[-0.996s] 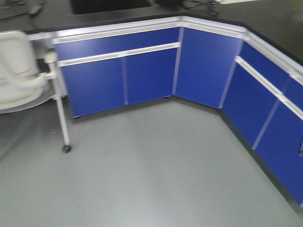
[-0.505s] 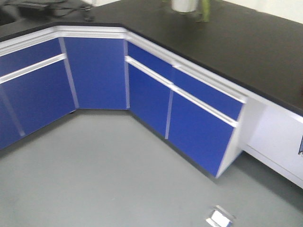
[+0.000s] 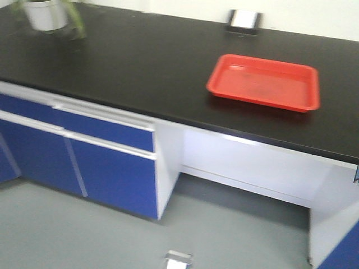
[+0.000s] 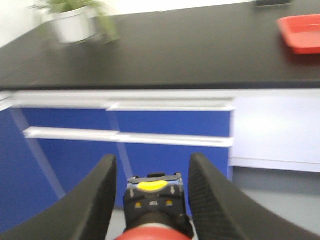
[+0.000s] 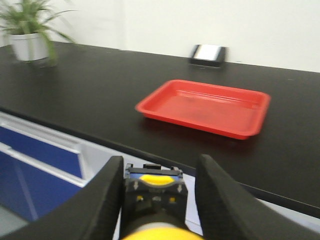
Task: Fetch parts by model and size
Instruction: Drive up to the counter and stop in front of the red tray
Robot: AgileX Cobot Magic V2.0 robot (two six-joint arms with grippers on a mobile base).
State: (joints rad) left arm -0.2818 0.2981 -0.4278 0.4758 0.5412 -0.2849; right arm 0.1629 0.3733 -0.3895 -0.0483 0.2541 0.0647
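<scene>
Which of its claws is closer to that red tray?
The right. The right gripper faces the red tray just ahead; the left gripper sees it far off to its right.

I'm looking along a long black countertop [image 3: 140, 61] that runs against a plain white wall [image 3: 314, 17]. The wall reads bright and the light is even, with a dull sheen on the counter. Under the counter on my left are blue cabinet doors [image 3: 112, 179] with shallow blue drawer fronts [image 3: 106, 130] above them, each edged by a pale handle rail [image 3: 112, 147]. To the right the base opens into a white knee recess [image 3: 252, 162]. The floor [image 3: 84, 235] is smooth grey, with a small metal plate [image 3: 178, 259] set in it. On the counter I see a potted plant [image 3: 47, 14] far left, a red tray [image 3: 263, 82] and, by the wall, a black box [image 3: 244, 19] with a white face.
</scene>
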